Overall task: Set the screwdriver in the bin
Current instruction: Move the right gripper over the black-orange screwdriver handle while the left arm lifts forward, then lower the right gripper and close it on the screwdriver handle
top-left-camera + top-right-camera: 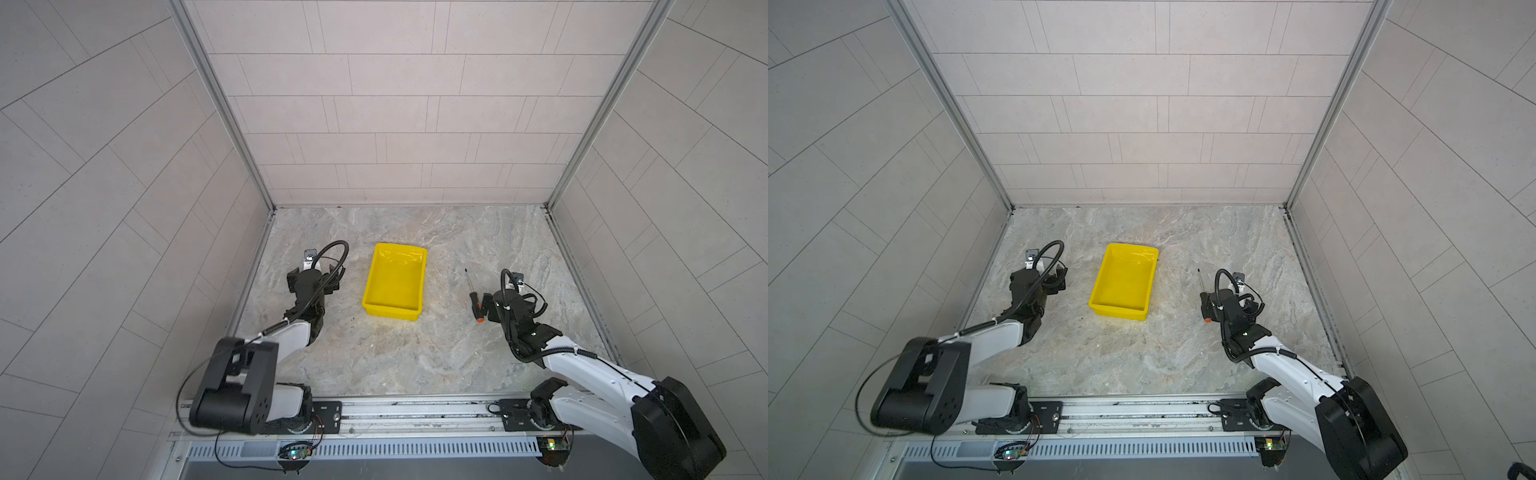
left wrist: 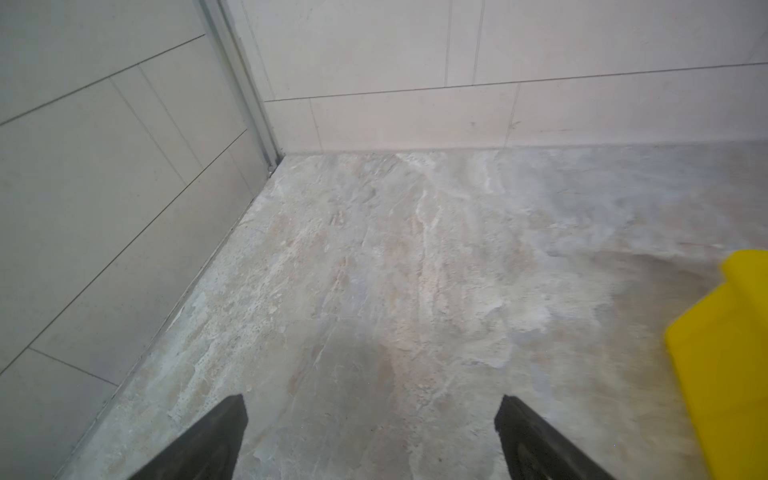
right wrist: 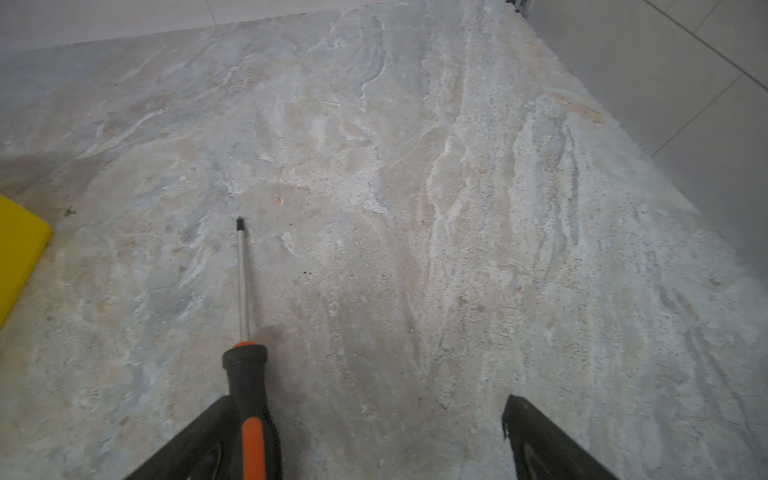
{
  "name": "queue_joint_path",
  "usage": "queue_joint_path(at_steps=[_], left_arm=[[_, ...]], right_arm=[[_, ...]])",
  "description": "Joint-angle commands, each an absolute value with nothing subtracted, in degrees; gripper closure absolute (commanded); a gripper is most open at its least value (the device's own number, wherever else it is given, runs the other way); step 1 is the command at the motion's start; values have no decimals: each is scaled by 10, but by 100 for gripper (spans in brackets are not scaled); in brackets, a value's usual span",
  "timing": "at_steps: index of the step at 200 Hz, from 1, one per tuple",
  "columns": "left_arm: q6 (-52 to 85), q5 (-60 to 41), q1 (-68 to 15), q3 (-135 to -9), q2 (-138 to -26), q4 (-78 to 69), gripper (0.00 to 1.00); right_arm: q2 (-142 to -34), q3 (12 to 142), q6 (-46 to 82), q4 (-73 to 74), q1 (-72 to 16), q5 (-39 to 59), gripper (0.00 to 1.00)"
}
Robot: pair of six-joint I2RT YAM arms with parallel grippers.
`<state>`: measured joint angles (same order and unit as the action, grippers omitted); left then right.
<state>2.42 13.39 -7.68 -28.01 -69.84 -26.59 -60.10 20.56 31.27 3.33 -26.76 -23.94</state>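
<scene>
My right pincer (image 3: 368, 399) is spread wide over the stone-patterned table (image 1: 395, 357), and it pinches nothing. The screwdriver (image 3: 246, 382) lies flat on the table, with its black handle close against the inner side of one finger (image 3: 199, 436) in the right wrist view. The other finger (image 3: 540, 440) stands well apart from it, with bare table in the gap. I cannot tell whether the near finger touches the handle or only sits just beside it. The thin shaft points away from my wrist toward the back wall, ending in a dark tip, and an orange stripe runs down the handle near the bottom edge of that view. In both top views the screwdriver (image 1: 473, 301) (image 1: 1201, 286) rests to the right of the yellow bin (image 1: 390, 314) (image 1: 1119, 312) and well apart from it, with its orange butt end toward the front rail. The bin sits near the middle of the table, with nothing showing inside it; its corner shows at the edge of the right wrist view (image 3: 16, 245). My left pincer (image 2: 372, 399) is spread too, with only bare table between its fingers, and it hangs to the left of the bin, whose side (image 2: 727, 353) shows in the left wrist view.
</scene>
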Motion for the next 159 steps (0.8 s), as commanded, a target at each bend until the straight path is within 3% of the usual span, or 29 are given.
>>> queue_joint_path(at_steps=[1,26,45,70,124,159], left_arm=[[148,86,-80,-389,-607,62,0],[227,32,-79,-401,-555,245,0],[254,43,-72,-333,-537,238,0],[267,55,-52,-339,-542,238,0],[272,67,-52,-352,-565,259,0],[275,67,-51,-340,-537,244,0]], right_arm=[[-635,218,302,59,-297,-224,1],[-689,242,310,57,-300,-220,1],[-727,278,332,8,-300,-234,1],[-758,322,339,-51,-299,-222,8],[-795,334,323,-25,-300,-173,11],[-838,372,324,-75,-300,-175,20]])
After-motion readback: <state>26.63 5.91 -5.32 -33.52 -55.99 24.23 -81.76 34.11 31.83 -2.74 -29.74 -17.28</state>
